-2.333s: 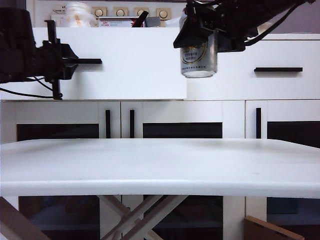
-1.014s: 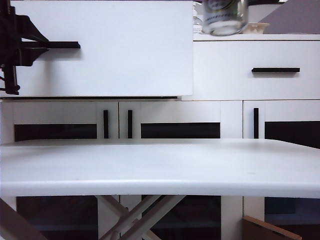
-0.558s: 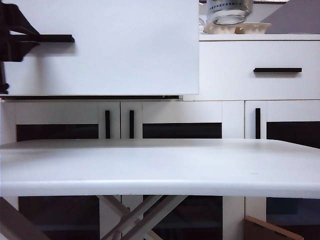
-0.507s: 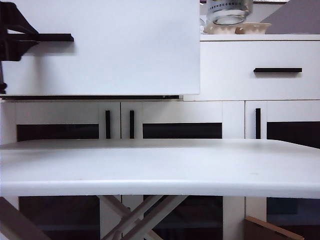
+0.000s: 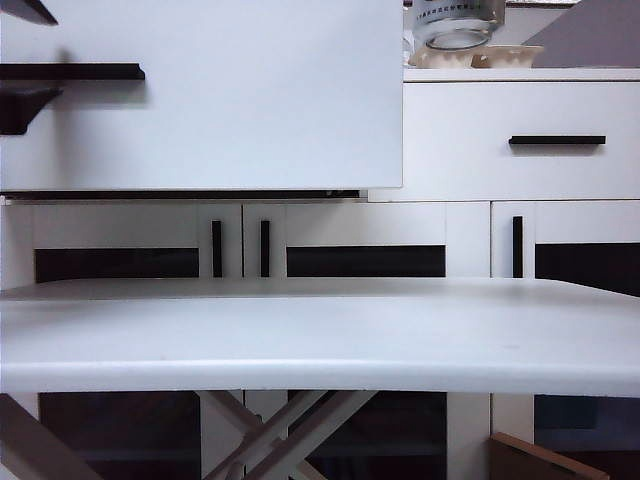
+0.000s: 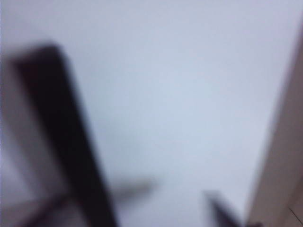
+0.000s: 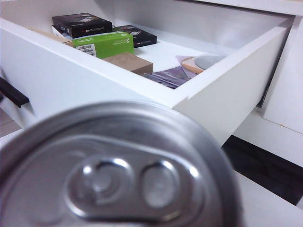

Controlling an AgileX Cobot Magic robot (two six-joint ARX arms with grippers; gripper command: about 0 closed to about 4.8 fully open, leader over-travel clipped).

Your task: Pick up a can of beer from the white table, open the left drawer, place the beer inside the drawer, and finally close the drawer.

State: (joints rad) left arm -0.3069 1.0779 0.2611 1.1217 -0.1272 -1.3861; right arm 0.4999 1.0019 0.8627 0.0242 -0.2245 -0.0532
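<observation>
White table (image 5: 320,340) nearest, top bare.

Left drawer (image 5: 220,100) pulled far out, black bar handle (image 5: 72,71) at 10 o'clock. Left gripper (image 5: 20,60) at frame's left edge, fingers spread above and below bar, off it; earlier it was clamped on bar. Left wrist view too blurred to confirm.

Beer can (image 7: 113,170) at 1 o'clock, up high beside drawer's right corner, gripped by right gripper, itself out of view. Can likely light, thin-walled, slick, dents easily: hold mid-body, moderate squeeze. Position same as half-second earlier.

Drawer already holds boxes (image 7: 102,45); free space near right wall.
</observation>
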